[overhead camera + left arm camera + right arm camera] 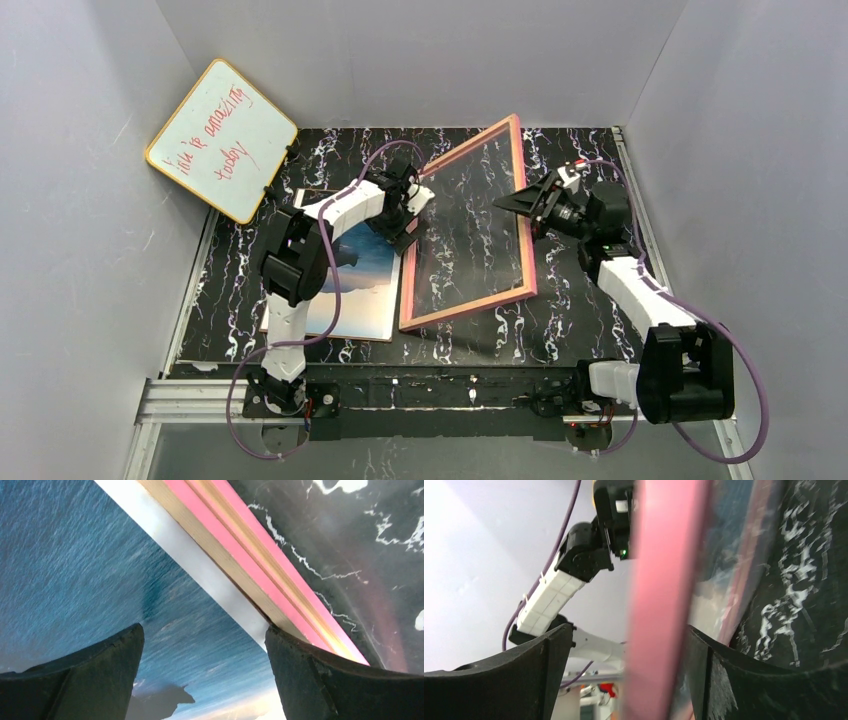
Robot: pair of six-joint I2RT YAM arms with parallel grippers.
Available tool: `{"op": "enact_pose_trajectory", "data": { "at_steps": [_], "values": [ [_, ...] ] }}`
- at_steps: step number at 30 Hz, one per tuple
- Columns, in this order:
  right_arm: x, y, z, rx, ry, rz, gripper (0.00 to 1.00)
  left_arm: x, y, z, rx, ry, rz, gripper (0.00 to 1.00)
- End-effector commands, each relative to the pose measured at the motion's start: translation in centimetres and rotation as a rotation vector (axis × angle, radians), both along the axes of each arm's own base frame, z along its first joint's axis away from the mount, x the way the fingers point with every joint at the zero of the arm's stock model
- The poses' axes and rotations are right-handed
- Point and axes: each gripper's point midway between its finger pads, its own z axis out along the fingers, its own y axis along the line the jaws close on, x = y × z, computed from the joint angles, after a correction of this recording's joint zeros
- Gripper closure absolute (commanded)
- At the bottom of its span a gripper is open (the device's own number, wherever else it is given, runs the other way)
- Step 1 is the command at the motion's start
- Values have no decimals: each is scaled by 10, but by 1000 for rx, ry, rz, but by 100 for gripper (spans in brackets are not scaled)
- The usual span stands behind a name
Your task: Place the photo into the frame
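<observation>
Closest in, the two arm bases sit on the metal rail (440,392) along the near edge of the black, white-veined worktop (560,330). From there the left arm reaches forward, and its left gripper (408,212) hangs over the seam where the photo (365,285) meets the frame (465,305).

In the left wrist view its fingers (95,675) stand wide apart with nothing clamped between them. Blue sea from the photo (75,555) fills the gap, and the right-hand finger sits right at the frame's pink and pale-wood edge (240,550).

The photo lies picture side up on the worktop, left of the frame and partly under the left arm. Its white margin runs hard against the frame's left rail.

The frame looks tipped. Its left side is down by the photo, while its right side and far corner ride up above the worktop, whose veining shows through the clear pane.

The right gripper (515,200) is at that raised right edge. Its own camera shows the fingers (524,675) spread wide, with the blurred pink rail (664,580) standing between them. The rail is close to the right-hand finger, and open space shows on its other side.

A yellow-edged whiteboard (222,140) with red writing leans in the far left corner.
</observation>
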Motion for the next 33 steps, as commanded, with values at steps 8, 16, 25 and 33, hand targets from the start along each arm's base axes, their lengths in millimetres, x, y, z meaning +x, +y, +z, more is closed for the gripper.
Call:
{"op": "enact_pose_trajectory", "data": {
  "at_steps": [8, 16, 25, 33],
  "values": [
    [-14, 38, 44, 11, -31, 122, 16, -46, -30, -24, -86, 142, -51, 10],
    [-13, 39, 79, 27, -99, 131, 16, -9, -13, 39, -112, 7, -11, 2],
    [-10, 47, 82, 57, -81, 141, 20, -15, -24, 166, -267, -93, -23, 2],
    [-7, 67, 102, 71, -109, 161, 21, -64, -93, 271, -617, -81, -49, 2]
  ]
}}
